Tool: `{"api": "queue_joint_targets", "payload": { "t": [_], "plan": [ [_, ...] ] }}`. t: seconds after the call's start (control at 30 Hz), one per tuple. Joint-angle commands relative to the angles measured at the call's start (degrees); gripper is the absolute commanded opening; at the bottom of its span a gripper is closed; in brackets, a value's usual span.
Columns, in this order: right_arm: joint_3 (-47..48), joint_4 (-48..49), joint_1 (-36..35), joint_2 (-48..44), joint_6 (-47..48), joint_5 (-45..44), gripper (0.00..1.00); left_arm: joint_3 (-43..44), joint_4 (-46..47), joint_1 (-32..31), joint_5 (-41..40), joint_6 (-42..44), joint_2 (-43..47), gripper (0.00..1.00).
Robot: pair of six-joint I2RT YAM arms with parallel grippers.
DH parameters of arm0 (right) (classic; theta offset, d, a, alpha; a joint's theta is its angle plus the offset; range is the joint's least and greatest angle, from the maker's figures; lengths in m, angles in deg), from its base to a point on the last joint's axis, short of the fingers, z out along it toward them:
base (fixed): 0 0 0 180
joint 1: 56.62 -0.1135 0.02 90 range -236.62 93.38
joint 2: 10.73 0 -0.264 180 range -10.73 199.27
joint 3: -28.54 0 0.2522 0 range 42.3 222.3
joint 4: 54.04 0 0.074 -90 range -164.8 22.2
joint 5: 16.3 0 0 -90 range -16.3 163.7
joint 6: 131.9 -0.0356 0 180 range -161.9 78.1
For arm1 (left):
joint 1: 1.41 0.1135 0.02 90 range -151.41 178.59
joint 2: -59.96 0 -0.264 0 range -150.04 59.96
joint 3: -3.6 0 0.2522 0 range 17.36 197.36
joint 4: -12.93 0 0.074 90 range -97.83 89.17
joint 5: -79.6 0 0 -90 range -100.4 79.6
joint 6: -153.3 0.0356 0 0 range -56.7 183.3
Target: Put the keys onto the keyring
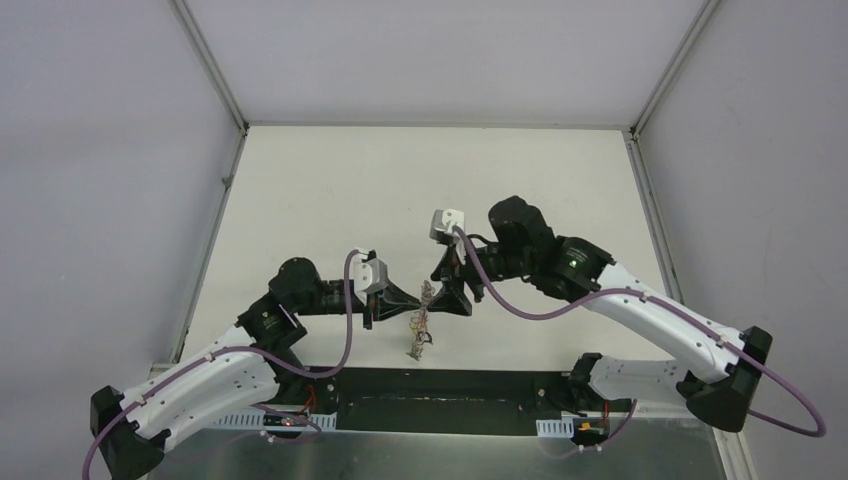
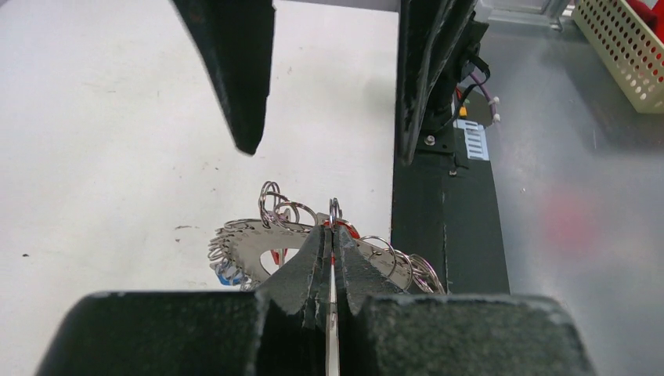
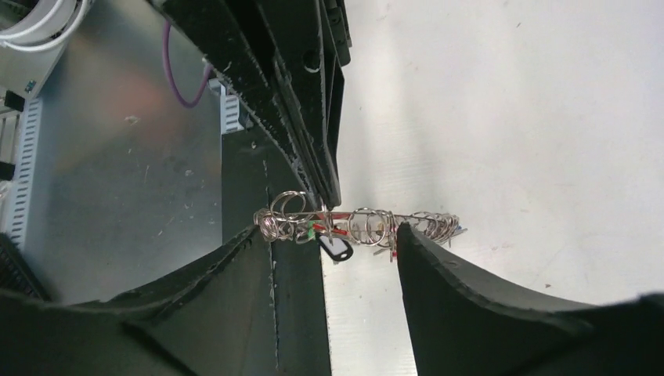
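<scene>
The keyring [image 1: 421,322] hangs off the table between my two grippers, fringed with small silver split rings. My left gripper [image 1: 413,301] is shut on its edge; in the left wrist view the pinched tips [image 2: 333,229] hold the keyring [image 2: 250,247] by a small split ring and a red tag [image 2: 351,230]. A blue tag [image 2: 227,274] hangs at its far side. My right gripper [image 1: 441,297] is open, its fingers straddling the keyring [image 3: 368,222] edge-on in the right wrist view [image 3: 329,235]. A green tag [image 3: 315,232] and a dark tag [image 3: 337,249] hang below.
A dark mounting plate [image 1: 440,385] runs along the near table edge, with a grey metal sheet [image 2: 579,204] beyond it. A cream perforated basket [image 2: 626,55] stands off the table. White walls enclose the table's sides and back.
</scene>
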Motion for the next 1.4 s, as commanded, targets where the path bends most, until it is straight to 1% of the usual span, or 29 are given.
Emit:
{"api": "queue_joint_targets", "payload": {
  "t": [0.0, 0.13, 0.3, 0.37, 0.43, 0.5, 0.6, 0.67, 0.87, 0.93, 0.97, 1.37],
  "plan": [
    [-4.0, 10.5, 0.1, -7.6, -3.5, -2.2, 0.65, -0.3, 9.5, -0.2, -2.4, -2.8, 3.3, 0.00],
    [-7.5, 13.5, 0.5, -11.1, -3.5, -2.2, 0.65, -0.9, 13.1, -0.3, -3.1, -3.6, 4.5, 0.00],
    [-9.9, 17.5, 0.6, -12.1, -3.5, -2.2, 0.65, -2.7, 22.0, -0.3, -3.2, -6.0, 5.2, 0.00],
    [-10.7, 19.6, 0.6, -12.2, -9.1, 4.2, 0.54, -3.3, 24.9, -0.3, -3.2, -6.8, 5.3, 0.00],
    [-11.2, 21.8, 0.7, -12.2, -9.8, 5.7, 0.47, -3.9, 27.5, -0.3, -3.2, -7.4, 5.5, 0.00],
    [-11.6, 23.5, 0.7, -12.2, -10.1, 6.0, 0.40, -4.3, 29.2, -0.3, -3.2, -7.9, 5.6, 0.00],
    [-11.3, 24.2, 0.7, -11.7, -10.2, 6.0, 0.35, -4.2, 29.5, -0.2, -3.0, -8.1, 5.8, 0.00],
    [-11.2, 24.1, 0.6, -11.5, -10.0, 5.9, 0.28, -4.2, 29.6, -0.3, -3.0, -8.2, 6.0, 0.00],
    [-11.6, 24.0, 0.6, -11.0, -10.1, 5.6, 0.11, -3.8, 29.6, -0.2, -2.8, -8.5, 6.0, 0.00],
    [-11.6, 23.6, 0.6, -10.9, -10.0, 5.0, 0.02, -3.6, 29.7, -0.3, -2.7, -8.5, 6.0, 0.00],
    [-11.6, 23.4, 0.7, -10.8, -10.0, 4.7, 0.00, -3.6, 29.8, -0.3, -2.8, -8.4, 6.0, 0.00],
    [-13.9, 21.8, 0.7, -10.1, -9.1, 2.5, 0.00, -4.3, 32.4, -0.3, -2.5, -9.4, 6.1, 0.00]
  ]
}}
